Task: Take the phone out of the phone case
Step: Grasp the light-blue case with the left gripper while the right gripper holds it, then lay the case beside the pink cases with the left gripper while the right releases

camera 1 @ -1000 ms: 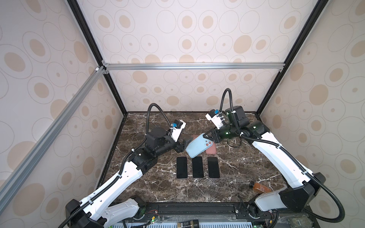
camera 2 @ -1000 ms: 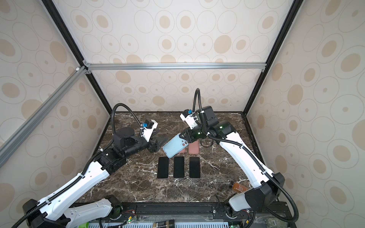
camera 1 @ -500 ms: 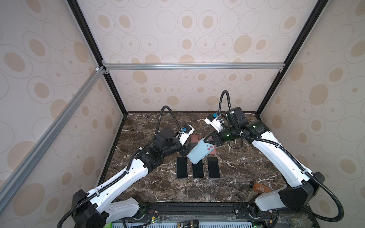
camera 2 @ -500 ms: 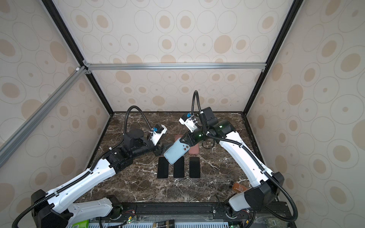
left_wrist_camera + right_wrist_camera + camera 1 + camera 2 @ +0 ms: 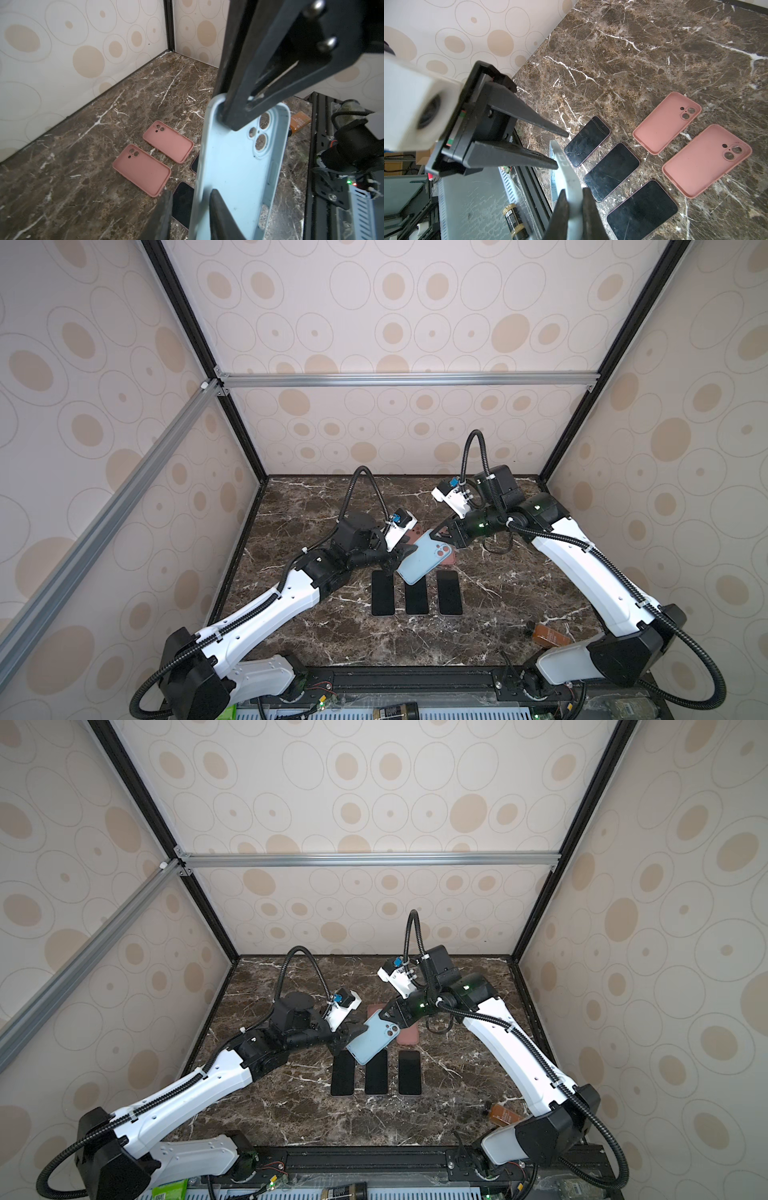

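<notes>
A light blue phone case (image 5: pixel 424 560) (image 5: pixel 372 1038) hangs tilted above the marble table. My right gripper (image 5: pixel 436 536) (image 5: pixel 574 190) is shut on its camera-hole end. The left wrist view shows the case's (image 5: pixel 234 166) inside bare, with no phone in it. My left gripper (image 5: pixel 409 553) (image 5: pixel 191 190) straddles the case's long side wall. One finger lies inside against the wall and the other stands a little off its outside. Three black phones (image 5: pixel 382 593) (image 5: pixel 417 595) (image 5: pixel 449 593) lie face up in a row under the case.
Two empty pink cases (image 5: pixel 142 170) (image 5: pixel 168 141) lie open side up behind the phones. An orange-brown bottle (image 5: pixel 550 635) lies near the front right corner. A black rail (image 5: pixel 415 676) runs along the table's front edge, with walls close on three sides.
My left arm has swung right to the blue case and its jaws have narrowed around the case's side wall. The right gripper has carried the case down and forward over the phones.
</notes>
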Action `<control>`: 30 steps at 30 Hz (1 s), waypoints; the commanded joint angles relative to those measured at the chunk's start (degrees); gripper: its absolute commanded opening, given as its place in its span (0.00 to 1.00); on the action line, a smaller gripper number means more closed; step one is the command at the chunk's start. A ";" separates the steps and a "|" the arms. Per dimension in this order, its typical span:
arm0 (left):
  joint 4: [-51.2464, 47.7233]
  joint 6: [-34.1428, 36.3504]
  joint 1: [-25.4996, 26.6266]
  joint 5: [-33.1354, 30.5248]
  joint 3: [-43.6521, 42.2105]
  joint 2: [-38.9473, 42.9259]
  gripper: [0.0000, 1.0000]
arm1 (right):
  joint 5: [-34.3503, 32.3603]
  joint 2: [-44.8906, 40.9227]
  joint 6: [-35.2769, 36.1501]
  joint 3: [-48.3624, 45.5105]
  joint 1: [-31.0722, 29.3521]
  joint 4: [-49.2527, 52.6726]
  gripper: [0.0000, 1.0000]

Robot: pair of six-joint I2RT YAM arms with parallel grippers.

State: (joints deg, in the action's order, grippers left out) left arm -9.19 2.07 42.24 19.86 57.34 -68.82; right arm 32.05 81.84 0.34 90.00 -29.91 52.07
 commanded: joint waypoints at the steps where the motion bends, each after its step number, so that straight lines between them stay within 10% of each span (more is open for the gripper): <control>1: -0.53 1.32 0.51 0.76 0.56 -0.08 0.20 | 1.07 -0.72 1.16 0.45 0.22 0.68 0.00; 12: -0.63 1.81 0.65 -1.24 1.02 0.22 0.00 | -1.13 -1.75 -0.45 -0.73 0.15 -1.48 0.02; 20: -0.86 -6.37 0.13 -16.18 2.95 -1.61 0.00 | -13.24 -7.53 -6.05 -6.74 0.24 -11.31 0.77; 30: -4.41 -23.40 -3.61 -24.67 6.92 -8.64 0.00 | -25.50 -9.52 -17.38 -18.18 0.15 -26.51 0.81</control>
State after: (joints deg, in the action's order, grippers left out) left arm -11.51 -14.46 40.56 -1.56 60.99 -76.16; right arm 11.05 72.93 -11.53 74.41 -29.87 32.45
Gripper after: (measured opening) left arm 0.047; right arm 0.809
